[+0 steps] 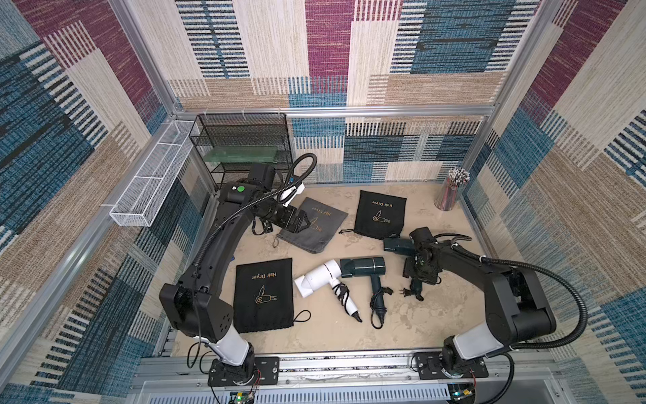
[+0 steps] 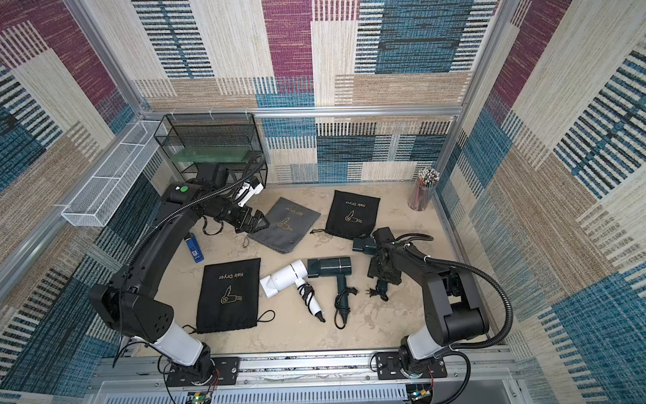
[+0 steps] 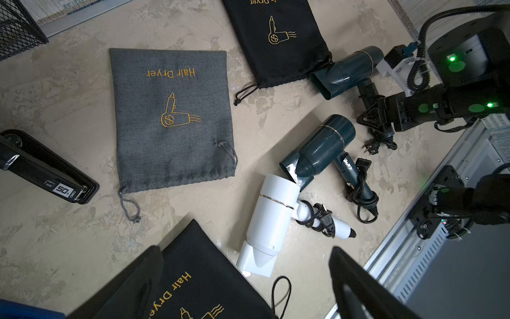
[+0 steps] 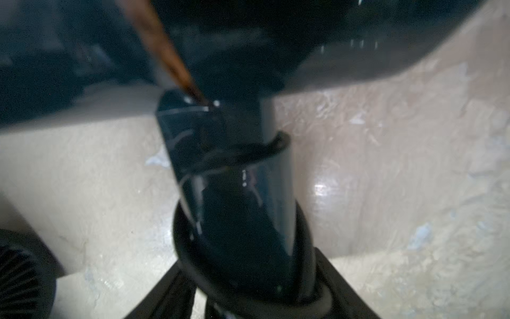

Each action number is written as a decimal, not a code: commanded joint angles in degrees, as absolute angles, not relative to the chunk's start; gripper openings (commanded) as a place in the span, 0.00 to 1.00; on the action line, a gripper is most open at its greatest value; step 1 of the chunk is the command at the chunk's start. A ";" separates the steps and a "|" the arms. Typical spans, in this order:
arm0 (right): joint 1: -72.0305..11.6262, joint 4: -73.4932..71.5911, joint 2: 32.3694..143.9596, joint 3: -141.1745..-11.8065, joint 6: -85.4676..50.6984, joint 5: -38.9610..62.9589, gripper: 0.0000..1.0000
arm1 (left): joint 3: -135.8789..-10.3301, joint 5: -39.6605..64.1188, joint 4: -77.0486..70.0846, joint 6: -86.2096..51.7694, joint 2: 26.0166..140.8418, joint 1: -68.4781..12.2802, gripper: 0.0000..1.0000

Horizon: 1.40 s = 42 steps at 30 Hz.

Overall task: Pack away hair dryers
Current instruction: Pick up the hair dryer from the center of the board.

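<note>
Three hair dryers lie on the beige table. The white one [image 1: 323,276] [image 3: 273,212] is in the middle, and a dark teal one [image 1: 363,266] [image 3: 323,146] touches its barrel. A second dark teal dryer [image 1: 398,245] [image 3: 350,69] lies further right; its handle [image 4: 234,193], wrapped in black cord, sits between the fingers of my right gripper [image 1: 419,280] [image 4: 248,290], which are still closing. My left gripper [image 1: 304,224] [image 3: 245,251] is open above the left edge of a grey pouch [image 1: 314,224], holding nothing.
Two black "Hair Dryer" pouches lie flat, one at the back [image 1: 379,213] and one at the front left [image 1: 264,293]. A black mesh rack [image 1: 241,147] and a white mesh tray [image 1: 153,178] stand back left, a pencil cup [image 1: 451,190] back right. A blue gadget [image 2: 195,250] and a black one [image 3: 47,171] lie by the left arm.
</note>
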<state>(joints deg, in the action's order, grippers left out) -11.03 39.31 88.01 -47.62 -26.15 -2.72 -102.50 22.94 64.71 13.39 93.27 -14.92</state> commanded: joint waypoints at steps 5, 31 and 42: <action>-11.03 39.19 86.30 -47.25 -26.65 -4.10 0.50 | -100.66 24.59 65.50 12.29 91.24 -15.16 0.96; -18.24 47.31 71.42 -49.95 -29.35 -4.53 0.00 | -110.12 34.50 65.71 9.84 90.61 -16.42 1.00; -39.95 31.37 63.57 -56.91 -17.06 -21.41 0.00 | -130.45 41.79 72.06 11.08 100.72 -16.44 0.99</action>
<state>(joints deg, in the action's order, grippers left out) -37.34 41.01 64.71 -56.21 -22.17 -13.26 -127.72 37.39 68.51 11.75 99.20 -16.40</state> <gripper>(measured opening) 0.432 0.987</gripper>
